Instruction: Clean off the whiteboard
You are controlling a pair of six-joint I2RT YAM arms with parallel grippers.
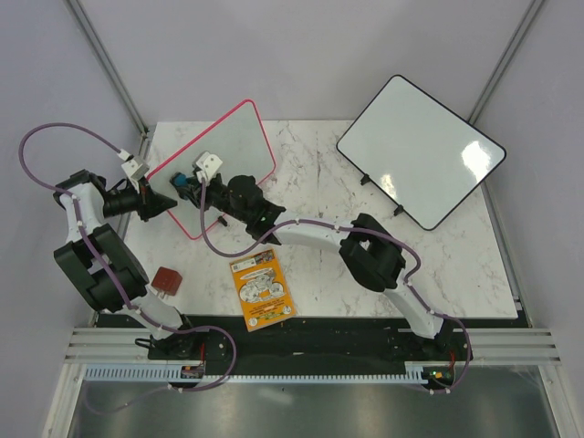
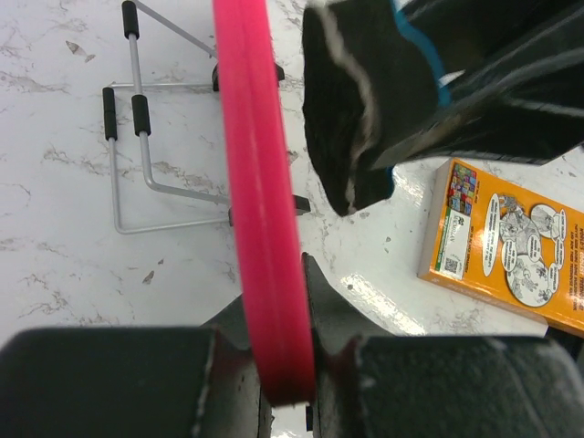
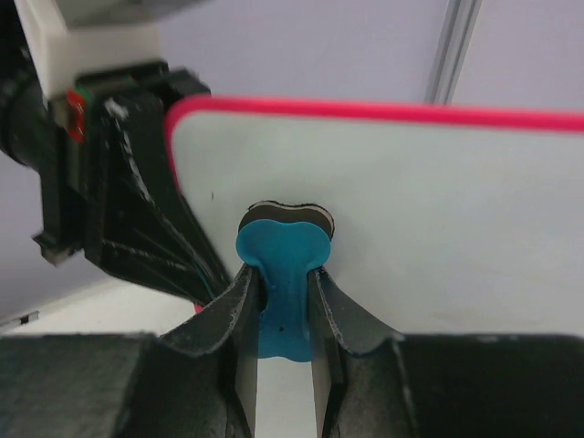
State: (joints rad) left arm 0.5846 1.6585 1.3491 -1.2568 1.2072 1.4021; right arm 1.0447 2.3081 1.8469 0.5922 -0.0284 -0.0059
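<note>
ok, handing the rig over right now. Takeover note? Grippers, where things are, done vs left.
Left gripper: shut on the pink frame edge of the whiteboard, steadying it.
Right gripper: shut on the blue handle of the eraser, felt side pressed to the board face near its left edge.
Board stands tilted at the table's rear left. The black-framed board, orange booklet and small red-brown block lie apart from it.
Done: no writing shows on the visible board face.
Left: check the patch hidden under the eraser and arms, wipe if needed, then release both.
</note>
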